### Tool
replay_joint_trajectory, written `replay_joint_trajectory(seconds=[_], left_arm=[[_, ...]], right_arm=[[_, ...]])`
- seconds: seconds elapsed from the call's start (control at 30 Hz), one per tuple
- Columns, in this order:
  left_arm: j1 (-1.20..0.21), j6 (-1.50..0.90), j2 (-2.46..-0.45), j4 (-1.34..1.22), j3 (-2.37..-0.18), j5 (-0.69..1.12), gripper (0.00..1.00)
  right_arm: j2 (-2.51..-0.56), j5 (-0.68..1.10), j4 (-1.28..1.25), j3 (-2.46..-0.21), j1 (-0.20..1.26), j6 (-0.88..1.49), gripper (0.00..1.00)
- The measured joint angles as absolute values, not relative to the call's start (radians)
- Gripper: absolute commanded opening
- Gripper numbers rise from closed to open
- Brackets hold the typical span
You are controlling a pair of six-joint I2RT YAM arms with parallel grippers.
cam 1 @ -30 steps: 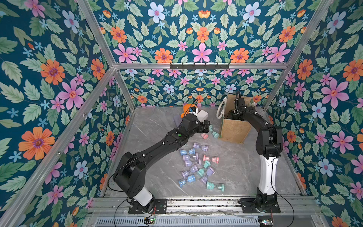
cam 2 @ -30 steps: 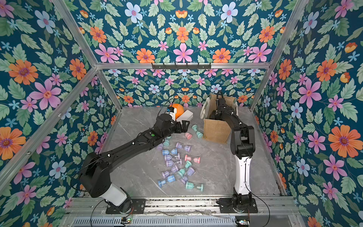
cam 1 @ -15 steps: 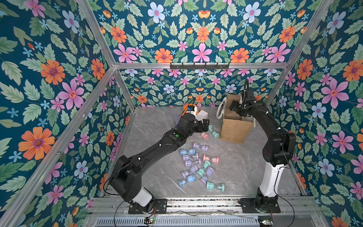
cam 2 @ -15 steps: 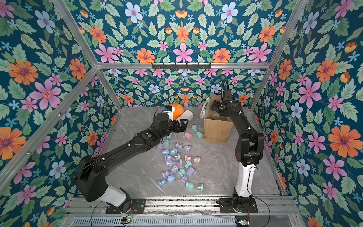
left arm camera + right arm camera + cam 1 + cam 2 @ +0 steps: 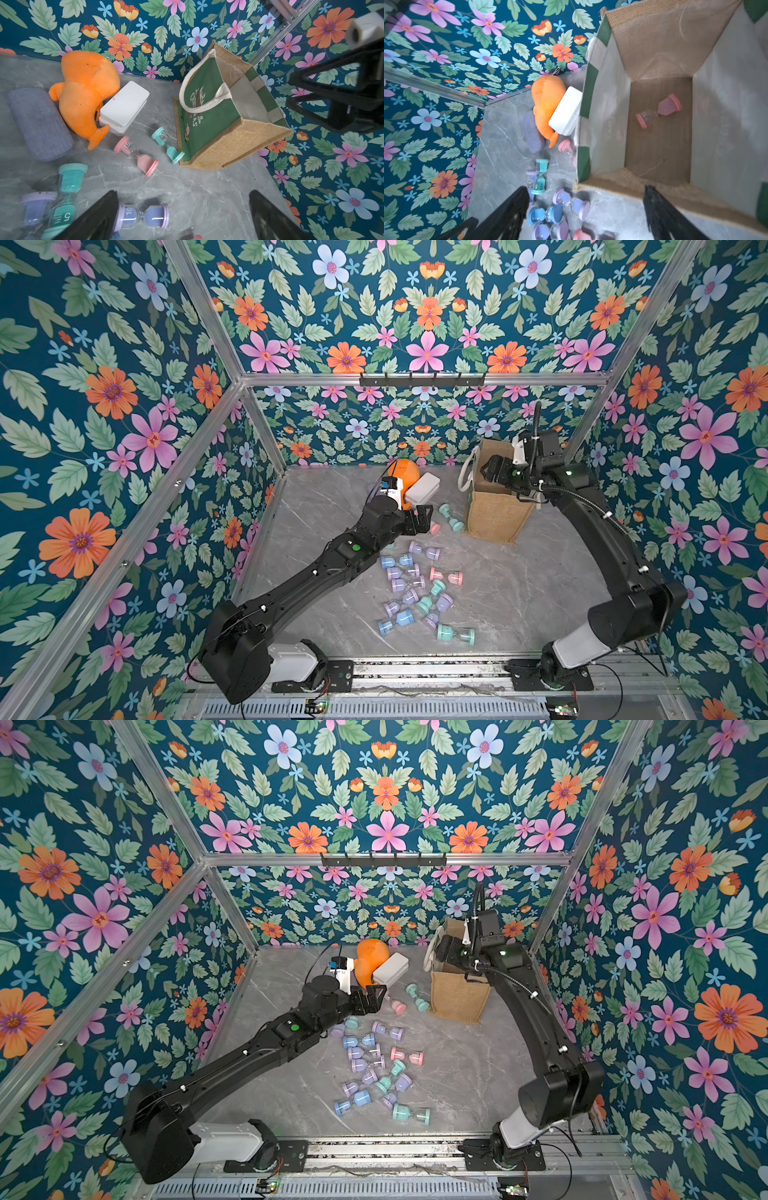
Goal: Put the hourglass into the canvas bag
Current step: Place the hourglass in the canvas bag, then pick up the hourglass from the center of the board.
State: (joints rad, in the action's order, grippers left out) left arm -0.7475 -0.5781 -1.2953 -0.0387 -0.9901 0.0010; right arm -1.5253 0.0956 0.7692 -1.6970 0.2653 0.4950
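- Below the right gripper (image 5: 585, 188), on the floor of the canvas bag (image 5: 654, 41), lies the pink hourglass (image 5: 658, 111), on its side and well apart from the gripper.
- That gripper hangs above the bag's open mouth, its jaws spread wide with nothing between them.
- Beneath it the bag stands upright on the tabletop (image 5: 519, 593).
- Over the tabletop hovers the left gripper (image 5: 182, 192), its jaws likewise wide apart and empty. The bag is ahead of it and well apart from it.
- Just under the left gripper, close to one jaw, a lilac hourglass (image 5: 143, 216) lies on its side.
- Farther ahead, between the left gripper and the bag, lie a second pink hourglass (image 5: 136, 153) and a teal hourglass (image 5: 167, 145). The teal one is just beside the bag's foot.
- Behind the left gripper, towards the arm bases, a loose heap of hourglasses (image 5: 415, 589) is spread on the tabletop.
- Ahead of the left gripper, on the side away from the bag, sit an orange plush toy (image 5: 87, 87), a white box (image 5: 123, 105) against it and a grey case (image 5: 39, 122) just beside it.
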Motion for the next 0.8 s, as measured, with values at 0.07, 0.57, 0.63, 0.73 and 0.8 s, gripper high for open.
replay_joint_trajectory(seconds=[0.07,0.57,0.63,0.73,0.8], left_arm=[[-0.754,-0.582,-1.263,-0.021,-0.955,-0.001,1.0],[-0.781,-0.678,-1.079,0.049,-0.756,-0.028,1.0],[-0.784,-0.683,-1.069,0.052,-0.741,-0.033,1.0],[-0.787,-0.703,-1.063,0.052,-0.726,-0.04,1.0],[-0.789,-0.706,-1.062,0.053,-0.72,-0.044,1.0]], right_arm=[[-1.466,0.081,0.774,-1.636,0.305,0.503,0.89],[-1.369,-0.009,0.813,-1.206,0.63,0.496,0.85],[-1.382,0.01,0.817,-1.178,0.649,0.465,0.84],[-1.426,0.027,0.822,-1.155,0.656,0.405,0.82],[-1.459,0.037,0.831,-1.147,0.654,0.364,0.79]])
